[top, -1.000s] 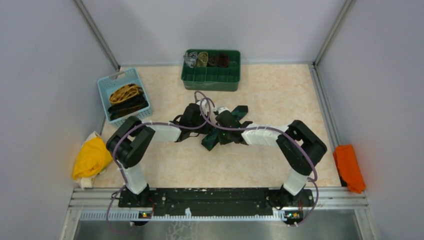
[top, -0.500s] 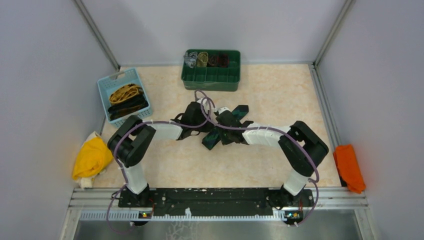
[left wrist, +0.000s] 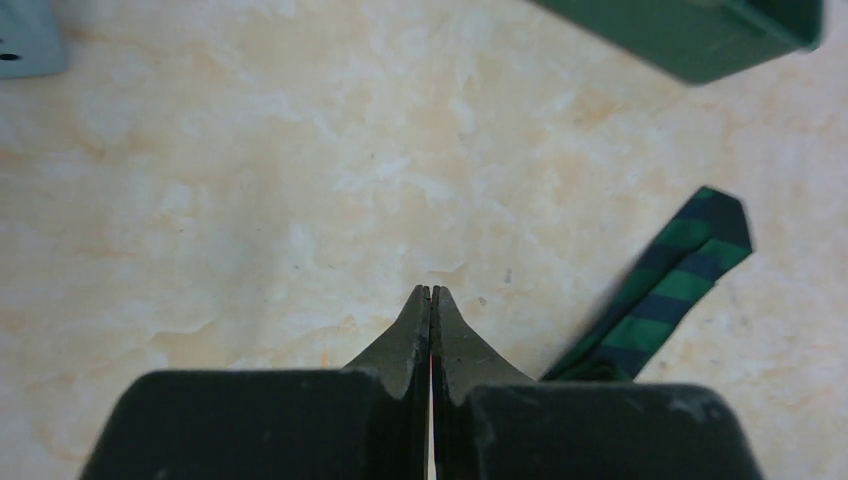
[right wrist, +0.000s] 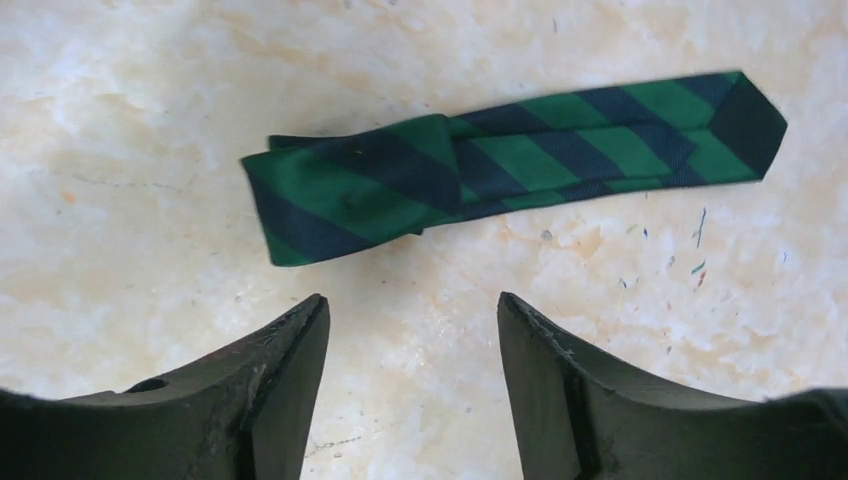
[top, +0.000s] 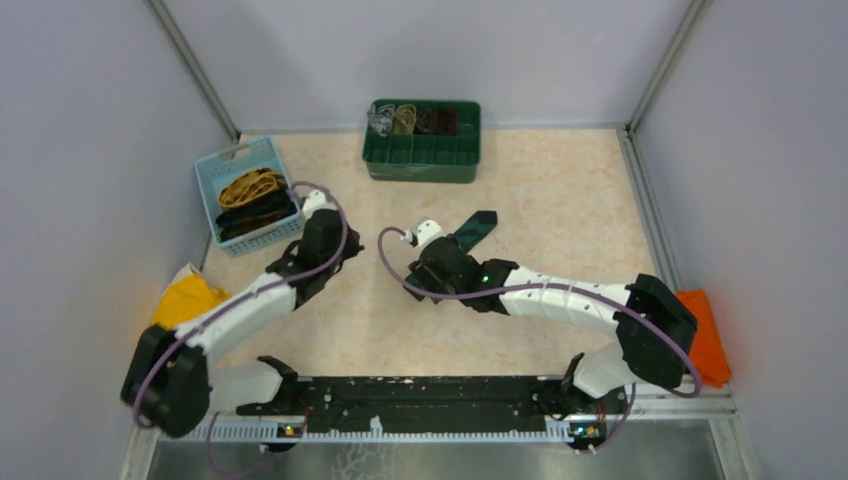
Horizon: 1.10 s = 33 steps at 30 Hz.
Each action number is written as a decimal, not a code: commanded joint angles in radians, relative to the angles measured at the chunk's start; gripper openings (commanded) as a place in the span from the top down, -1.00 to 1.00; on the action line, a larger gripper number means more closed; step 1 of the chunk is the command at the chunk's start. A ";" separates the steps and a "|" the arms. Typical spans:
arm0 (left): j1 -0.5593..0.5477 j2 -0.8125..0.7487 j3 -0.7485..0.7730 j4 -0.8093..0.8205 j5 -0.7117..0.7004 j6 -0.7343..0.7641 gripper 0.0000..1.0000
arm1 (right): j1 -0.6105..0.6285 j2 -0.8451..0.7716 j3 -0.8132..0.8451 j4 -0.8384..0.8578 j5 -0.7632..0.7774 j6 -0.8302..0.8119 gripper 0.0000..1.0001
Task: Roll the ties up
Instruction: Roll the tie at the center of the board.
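A dark green tie with navy stripes (right wrist: 500, 165) lies flat on the table, folded over at its left end, its pointed tip to the right. In the top view its pointed end (top: 478, 227) and a little of its folded end show past the right arm. My right gripper (right wrist: 413, 305) is open just short of the tie, with nothing between its fingers, and sits mid-table (top: 440, 256). My left gripper (left wrist: 431, 295) is shut and empty, hovering over bare table left of the tie (left wrist: 680, 270), near the blue basket (top: 338, 248). Mustard and black ties (top: 252, 198) lie in that basket.
A blue basket (top: 215, 170) stands at the far left. A green divided bin (top: 420, 158) at the back holds several rolled ties (top: 415, 118). A yellow cloth (top: 185, 302) lies by the left wall and an orange cloth (top: 703, 330) by the right wall.
The right gripper has opened and let go of the green tie, drawing back from it. The left arm has swung away to the left, toward the blue basket.
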 commanded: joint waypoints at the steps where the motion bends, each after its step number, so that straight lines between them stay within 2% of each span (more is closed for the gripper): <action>1: -0.006 -0.262 -0.146 -0.025 -0.090 -0.047 1.00 | 0.058 -0.008 0.075 0.044 0.037 -0.103 -0.38; 2: -0.005 -0.312 -0.176 -0.005 -0.093 -0.036 1.00 | 0.067 0.014 0.087 0.051 0.029 -0.122 -0.47; 5: -0.004 -0.407 -0.220 -0.009 -0.108 -0.025 1.00 | 0.080 0.074 0.126 0.060 -0.008 -0.150 -0.57; 8: -0.004 -0.435 -0.214 -0.049 -0.118 -0.019 1.00 | 0.084 0.125 0.143 0.089 -0.065 -0.194 -0.62; 17: -0.002 -0.431 -0.179 -0.113 -0.148 -0.022 1.00 | 0.084 0.254 0.196 0.087 -0.075 -0.210 -0.68; 24: -0.001 -0.431 -0.179 -0.110 -0.146 -0.008 1.00 | 0.081 0.318 0.210 0.065 -0.021 -0.212 -0.81; 33: 0.001 -0.401 -0.177 -0.086 -0.124 -0.002 1.00 | 0.043 0.398 0.221 0.046 0.010 -0.209 -0.82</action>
